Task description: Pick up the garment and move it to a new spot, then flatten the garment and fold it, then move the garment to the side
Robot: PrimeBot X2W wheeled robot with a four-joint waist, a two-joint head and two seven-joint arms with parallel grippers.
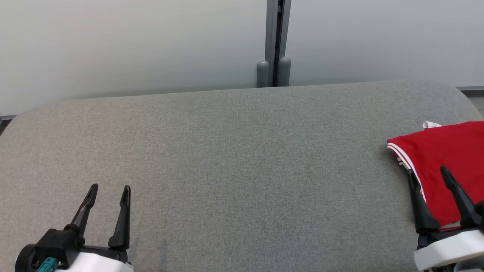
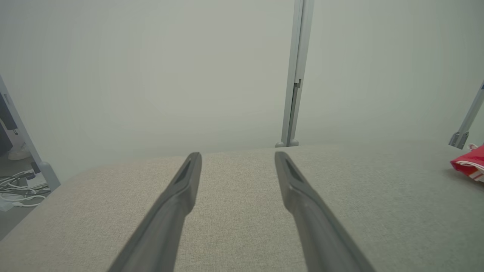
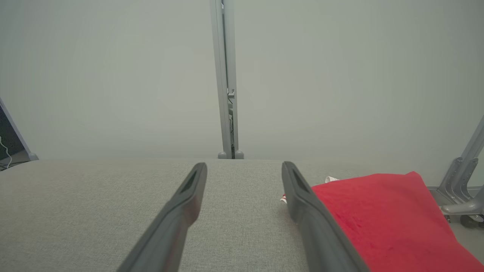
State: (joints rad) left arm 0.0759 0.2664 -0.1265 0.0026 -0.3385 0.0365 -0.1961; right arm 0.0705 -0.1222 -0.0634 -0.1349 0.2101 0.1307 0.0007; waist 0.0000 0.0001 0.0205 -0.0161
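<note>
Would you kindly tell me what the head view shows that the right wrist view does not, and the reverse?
Head view: the open left pincer at lower left, over the bare grey cushion. Right wrist view: a grey metal bracket beyond the cushion's right end. Both: the open right pincer at the edge of the red garment, the cushion, and the grey wall post behind it.

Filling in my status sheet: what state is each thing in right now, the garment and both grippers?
garment: folded compactly, lying at the right end of the grey padded table, not held.
left gripper: open, empty, over bare table.
right gripper: open, empty, at the garment's near left edge; contact unclear.
</note>
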